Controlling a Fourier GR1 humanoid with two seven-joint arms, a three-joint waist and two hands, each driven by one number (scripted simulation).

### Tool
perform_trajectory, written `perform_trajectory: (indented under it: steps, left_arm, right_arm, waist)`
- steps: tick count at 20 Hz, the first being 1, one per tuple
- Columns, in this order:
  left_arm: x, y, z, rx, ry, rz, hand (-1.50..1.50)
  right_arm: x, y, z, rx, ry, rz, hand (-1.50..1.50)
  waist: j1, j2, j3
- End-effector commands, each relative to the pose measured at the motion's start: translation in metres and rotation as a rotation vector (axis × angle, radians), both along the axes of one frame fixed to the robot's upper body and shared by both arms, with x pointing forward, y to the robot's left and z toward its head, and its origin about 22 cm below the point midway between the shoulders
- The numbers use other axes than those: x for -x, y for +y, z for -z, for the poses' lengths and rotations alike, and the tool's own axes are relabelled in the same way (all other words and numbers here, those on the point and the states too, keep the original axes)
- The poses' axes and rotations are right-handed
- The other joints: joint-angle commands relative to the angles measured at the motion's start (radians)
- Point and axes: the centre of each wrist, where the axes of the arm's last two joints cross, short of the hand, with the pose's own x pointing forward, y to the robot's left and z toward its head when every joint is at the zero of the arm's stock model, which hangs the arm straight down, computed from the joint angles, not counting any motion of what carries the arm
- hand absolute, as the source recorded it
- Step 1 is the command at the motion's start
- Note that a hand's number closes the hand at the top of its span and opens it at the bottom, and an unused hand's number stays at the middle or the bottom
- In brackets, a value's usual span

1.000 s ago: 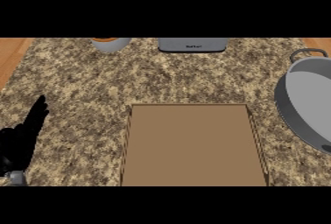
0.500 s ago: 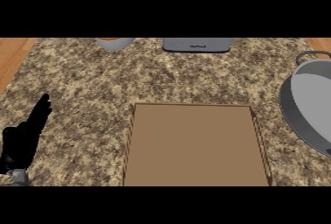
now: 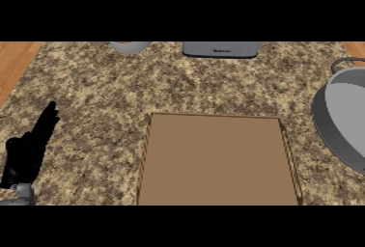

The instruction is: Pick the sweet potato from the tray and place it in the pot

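Observation:
A brown tray [image 3: 217, 161] lies on the speckled counter in the lower middle of the head view, and nothing shows on it. The grey pot [image 3: 343, 120] stands at the right edge, partly cut off, with its inside bare where visible. No sweet potato is in sight. My left hand [image 3: 28, 152] rests at the lower left, well left of the tray, fingers straight and pointing up, holding nothing. My right hand is out of view.
A grey bowl [image 3: 130, 46] and a flat dark grey device [image 3: 221, 49] sit at the counter's far edge. Wooden floor [image 3: 14, 62] shows beyond the counter's left side.
The whole view has slid to the right: pot, tray and far objects sit further right in the frame. The left hand has kept its pose.

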Motion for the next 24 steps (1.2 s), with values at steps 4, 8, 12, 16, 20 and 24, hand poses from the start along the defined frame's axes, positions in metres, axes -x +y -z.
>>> perform_trajectory:
  steps: [4, 8, 12, 16, 20, 24]
  left_arm:
    - [-0.006, -0.003, -0.001, -0.010, 0.007, 0.011, 0.00]
    - [-0.003, -0.002, -0.006, -0.003, 0.009, -0.011, 0.00]
    - [-0.007, 0.000, -0.002, -0.010, -0.005, 0.004, 0.00]
    - [-0.006, -0.005, -0.005, 0.002, -0.011, 0.010, 0.00]
    - [-0.004, 0.002, 0.001, -0.005, 0.004, -0.011, 0.00]
    - [-0.003, -0.009, 0.002, 0.009, 0.013, -0.008, 0.00]
  right_arm:
    - [-0.030, 0.007, 0.057, -0.045, 0.100, -0.012, 1.50]
    - [-0.040, 0.007, 0.056, -0.126, 0.210, -0.024, -1.50]
    - [-0.057, 0.026, 0.059, -0.190, 0.199, -0.093, -1.50]
    - [-0.052, 0.014, 0.066, -0.266, 0.135, -0.094, -1.50]
    - [-0.056, 0.010, 0.045, -0.570, -0.010, -0.198, -1.50]
    - [-0.049, -0.007, 0.036, -0.728, 0.025, -0.193, -1.50]
  waist:
    - [0.003, 0.004, 0.001]
    - [0.001, 0.000, 0.001]
    - [0.001, 0.003, 0.001]
    - [0.007, 0.005, 0.002]
    - [-0.020, -0.004, 0.001]
    - [-0.020, -0.005, 0.001]
